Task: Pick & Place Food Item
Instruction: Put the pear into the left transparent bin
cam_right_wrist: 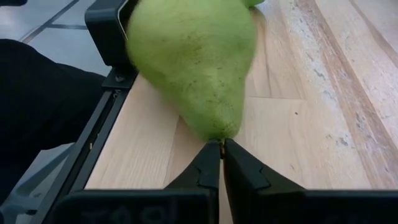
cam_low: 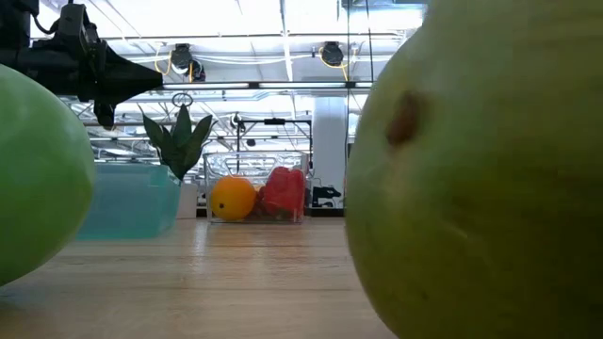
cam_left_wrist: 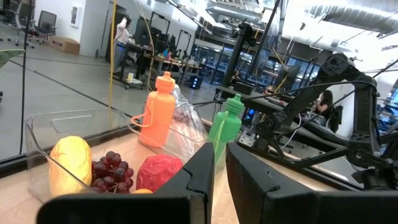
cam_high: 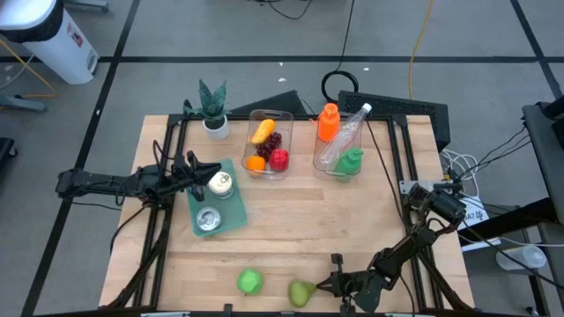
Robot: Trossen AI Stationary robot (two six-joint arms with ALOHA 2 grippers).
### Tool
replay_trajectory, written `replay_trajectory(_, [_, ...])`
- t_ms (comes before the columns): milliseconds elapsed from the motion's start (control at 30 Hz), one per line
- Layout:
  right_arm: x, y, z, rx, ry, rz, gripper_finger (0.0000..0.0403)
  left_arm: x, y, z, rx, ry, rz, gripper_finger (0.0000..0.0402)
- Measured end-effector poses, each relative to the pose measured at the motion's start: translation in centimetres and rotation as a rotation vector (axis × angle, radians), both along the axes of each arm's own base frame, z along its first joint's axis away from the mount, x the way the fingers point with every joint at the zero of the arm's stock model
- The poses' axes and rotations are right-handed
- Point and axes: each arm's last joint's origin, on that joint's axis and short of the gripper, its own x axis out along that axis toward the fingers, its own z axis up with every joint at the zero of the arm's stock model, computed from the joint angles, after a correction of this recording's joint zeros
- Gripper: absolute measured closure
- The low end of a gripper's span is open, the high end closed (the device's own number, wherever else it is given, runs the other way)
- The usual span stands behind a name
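At the high view's bottom edge lie a bright green apple [cam_high: 250, 281] and a duller yellow-green pear [cam_high: 301, 292], finely speckled. Upper centre: 1 orange bottle [cam_high: 328, 122], 1 green bottle [cam_high: 350, 161]; left: teal tray [cam_high: 236, 214].

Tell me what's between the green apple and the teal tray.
Only bare wood: in the high view, nothing sits on the table between the apple and the tray.

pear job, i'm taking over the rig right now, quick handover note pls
Right gripper: shut at the narrow tip of the pear, near the table's front edge; whether it pinches the stem, I cannot tell.
Left gripper: shut, holding nothing, over the teal tray.
Green apple lies beside the pear.
Done: right arm has reached the pear.
Left: lift and place it.
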Motion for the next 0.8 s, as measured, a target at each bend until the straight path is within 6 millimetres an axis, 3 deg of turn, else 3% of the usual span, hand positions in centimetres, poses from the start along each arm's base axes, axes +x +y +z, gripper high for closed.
replay_trajectory(300, [0.2,-0.4,0.9,0.001,-0.004,-0.004,0.04,0.0,0.0,0.0,0.0,0.0,0.0,0.0352])
replay_trajectory(567, [0.3,-2.7,6.3,-0.03,-0.01,-0.037,0.0402,0.0,0.0,0.0,-0.001,0.0,0.0,0.0352])
replay_trajectory(800, [0.2,-6.5,11.3,-0.087,-0.02,-0.068,0.0402,0.0,0.0,0.0,-0.001,0.0,0.0,0.0352])
